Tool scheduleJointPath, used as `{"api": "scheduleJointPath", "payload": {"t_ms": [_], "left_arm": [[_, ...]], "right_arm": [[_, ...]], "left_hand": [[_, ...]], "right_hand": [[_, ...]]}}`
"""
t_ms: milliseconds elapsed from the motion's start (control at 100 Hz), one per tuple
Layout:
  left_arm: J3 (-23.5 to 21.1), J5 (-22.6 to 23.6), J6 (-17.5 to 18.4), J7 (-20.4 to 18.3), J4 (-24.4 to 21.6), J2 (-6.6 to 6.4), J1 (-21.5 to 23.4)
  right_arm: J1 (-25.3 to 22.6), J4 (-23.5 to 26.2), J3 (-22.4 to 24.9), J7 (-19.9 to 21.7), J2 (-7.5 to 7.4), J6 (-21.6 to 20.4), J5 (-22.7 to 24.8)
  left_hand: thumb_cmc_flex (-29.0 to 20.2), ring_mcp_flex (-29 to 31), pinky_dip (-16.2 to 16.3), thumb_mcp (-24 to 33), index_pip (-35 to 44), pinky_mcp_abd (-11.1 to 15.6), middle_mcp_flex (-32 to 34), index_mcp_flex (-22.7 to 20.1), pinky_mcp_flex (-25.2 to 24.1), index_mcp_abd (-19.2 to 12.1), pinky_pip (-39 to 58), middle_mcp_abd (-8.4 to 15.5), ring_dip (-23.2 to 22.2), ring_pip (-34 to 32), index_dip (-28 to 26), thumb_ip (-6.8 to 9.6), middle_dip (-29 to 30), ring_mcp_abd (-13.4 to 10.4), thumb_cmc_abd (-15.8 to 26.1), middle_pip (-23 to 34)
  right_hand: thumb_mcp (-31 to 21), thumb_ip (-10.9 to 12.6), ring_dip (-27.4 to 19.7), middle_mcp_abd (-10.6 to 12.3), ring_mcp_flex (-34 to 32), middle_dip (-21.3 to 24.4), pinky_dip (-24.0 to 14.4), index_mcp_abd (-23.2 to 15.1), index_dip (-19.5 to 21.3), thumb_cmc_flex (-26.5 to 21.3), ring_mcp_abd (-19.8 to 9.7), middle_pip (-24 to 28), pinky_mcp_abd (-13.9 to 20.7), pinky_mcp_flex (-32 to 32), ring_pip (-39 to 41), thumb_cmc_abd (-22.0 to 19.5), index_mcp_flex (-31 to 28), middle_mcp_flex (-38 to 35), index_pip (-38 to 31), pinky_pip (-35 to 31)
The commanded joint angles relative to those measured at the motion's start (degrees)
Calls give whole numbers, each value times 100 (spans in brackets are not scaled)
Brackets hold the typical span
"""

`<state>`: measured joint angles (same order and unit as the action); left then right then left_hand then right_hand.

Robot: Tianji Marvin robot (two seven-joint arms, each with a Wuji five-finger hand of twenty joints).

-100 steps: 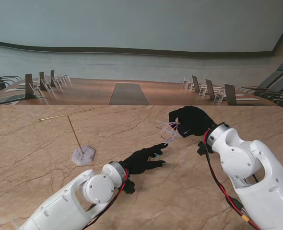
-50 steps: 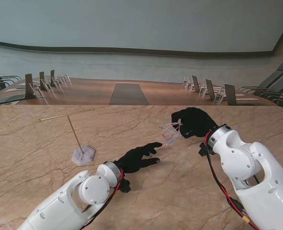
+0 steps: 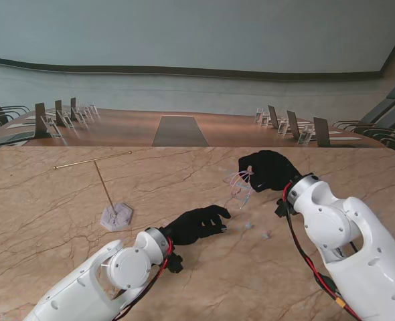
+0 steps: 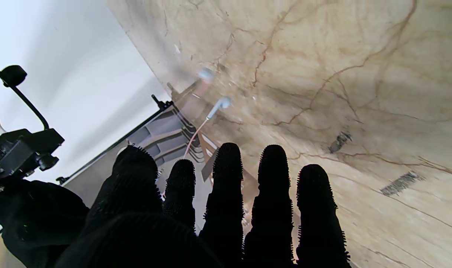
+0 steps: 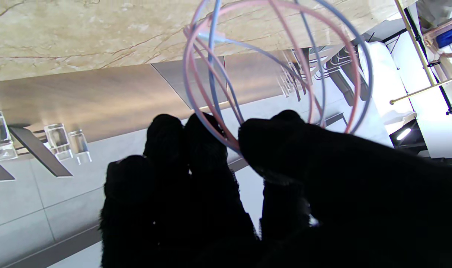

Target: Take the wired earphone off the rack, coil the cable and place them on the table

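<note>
The earphone's pink-and-blue cable (image 3: 241,182) hangs in loose loops from my right hand (image 3: 268,170), which is shut on it. In the right wrist view the coil (image 5: 270,56) is pinched between the thumb and fingers. Two white earbuds (image 3: 249,225) hang above the marble table (image 3: 63,241), just nearer to me than the coil. One earbud (image 4: 220,106) and its thin cable show ahead of my left hand's fingertips (image 4: 227,156). My left hand (image 3: 197,224) is open, holds nothing and hovers low over the table, left of the earbuds. The gold rack (image 3: 109,190) is bare.
The rack's white base (image 3: 116,216) stands on the table to the left of my left hand, with its gold crossbar (image 3: 90,160) farther back. Beyond the table's far edge are conference desks with chairs and name stands.
My left hand has closed a little and moved slightly. The earbuds now hang free on the cable. The right hand keeps the coil, nearly in place.
</note>
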<state>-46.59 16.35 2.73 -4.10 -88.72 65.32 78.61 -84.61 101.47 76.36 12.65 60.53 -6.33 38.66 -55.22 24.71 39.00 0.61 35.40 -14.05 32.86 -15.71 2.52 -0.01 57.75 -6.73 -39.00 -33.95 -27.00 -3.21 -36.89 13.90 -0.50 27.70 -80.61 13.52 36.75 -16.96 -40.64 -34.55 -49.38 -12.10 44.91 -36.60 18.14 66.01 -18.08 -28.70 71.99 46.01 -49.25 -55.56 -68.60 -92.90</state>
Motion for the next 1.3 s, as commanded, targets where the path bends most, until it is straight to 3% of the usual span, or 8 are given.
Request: {"api": "scheduleJointPath", "payload": {"t_ms": [0,140,270,440,760,910,1290], "left_arm": [[51,-62,54,-49,-82,30,-4],[93,-111,85,-69,-173,27,15],[83,-103,101,-150,-293,-7,58],[99,-97,109,-187,-354,-19,60],[72,6,9,-99,-309,2,25],[106,-4,-78,-130,-260,7,-48],[270,-129,-157,-237,-155,29,-237]], "right_arm": [[-51,68,-9,22,18,5,19],[-55,67,15,20,17,17,52],[-30,53,-11,27,17,36,59],[-13,70,-82,77,12,53,13],[-138,201,-4,143,-3,7,15],[-209,280,49,184,-11,-26,10],[-225,366,15,280,-24,-55,-71]], "left_hand": [[-265,118,74,-124,25,-47,103,-105,42,-151,237,-28,-115,-177,-38,58,-103,50,72,177],[-506,286,127,-160,844,-87,313,-248,150,-25,448,-29,-322,-515,-582,11,-325,126,-116,445],[-528,315,133,-178,1063,-93,351,-275,182,3,508,-39,-350,-563,-651,7,-349,158,-124,451],[-371,238,73,-186,479,-78,204,-137,135,52,458,-44,-310,-490,-176,41,-206,90,-23,217],[-245,249,60,-83,650,-78,190,-101,141,326,455,-38,-316,-494,-404,110,-234,94,-162,343],[-90,177,-1,-89,203,-56,93,-49,78,423,339,-80,-215,-335,-117,156,-98,65,29,177],[282,72,-69,-74,-179,-64,-26,-19,18,587,183,-140,-48,-62,125,194,176,57,-96,-97]], "right_hand": [[-91,-305,82,-580,-73,-52,19,63,-14,-81,571,15,386,-74,365,164,-25,41,-264,-126],[-92,-313,83,-585,-70,-51,20,64,-17,-87,567,12,392,-78,360,157,-29,47,-266,-126],[-91,-318,85,-588,-74,-51,22,66,-19,-88,567,13,392,-74,362,154,-25,47,-266,-124],[-99,-320,88,-586,-74,-49,23,76,-22,-86,572,16,387,-68,361,160,-19,39,-268,-122],[-116,-321,91,-593,-87,-47,23,76,-39,-78,571,17,374,-80,364,173,-27,28,-269,-126],[-120,-322,91,-591,-92,-49,24,76,-42,-76,575,23,370,-87,367,172,-27,15,-271,-128],[-125,-326,91,-603,-106,-50,28,95,-53,-73,584,20,347,-101,372,183,-23,1,-272,-130]]}}
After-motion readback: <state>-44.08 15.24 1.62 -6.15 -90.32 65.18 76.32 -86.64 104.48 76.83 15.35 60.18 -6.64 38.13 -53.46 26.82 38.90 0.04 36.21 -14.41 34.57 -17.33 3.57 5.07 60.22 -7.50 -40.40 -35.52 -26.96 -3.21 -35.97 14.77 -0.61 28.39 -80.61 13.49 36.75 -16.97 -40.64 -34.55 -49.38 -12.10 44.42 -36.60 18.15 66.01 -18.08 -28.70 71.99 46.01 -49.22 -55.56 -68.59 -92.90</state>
